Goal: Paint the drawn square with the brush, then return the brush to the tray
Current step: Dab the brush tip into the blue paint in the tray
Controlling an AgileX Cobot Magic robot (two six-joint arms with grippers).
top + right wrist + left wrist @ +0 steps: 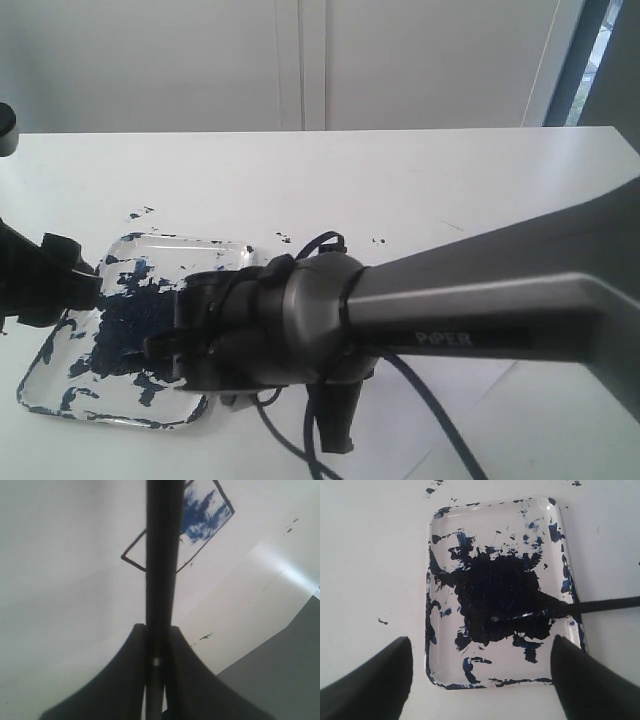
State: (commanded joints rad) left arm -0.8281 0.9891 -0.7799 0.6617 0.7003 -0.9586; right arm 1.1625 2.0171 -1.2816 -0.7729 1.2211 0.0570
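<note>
The tray [436, 580] is clear, with a large blue-black paint blotch in its middle. The brush [600, 604] reaches in over one long rim, and its dark tip lies in the blotch. My right gripper [157, 630] is shut on the brush's black handle [162, 555]. Behind the handle, the drawn square [202, 512] on the white paper has a blue daub in one corner. My left gripper [480, 680] hangs open over the tray's near short end with nothing between its fingers. In the exterior view the right arm [450, 300] reaches across to the tray [60, 390].
Small dark paint specks [285, 238] dot the white table around the tray. The left arm [40, 280] sits at the tray's left side. A black cable [440, 420] hangs under the right arm, above the paper [500, 410]. A wall stands behind the table.
</note>
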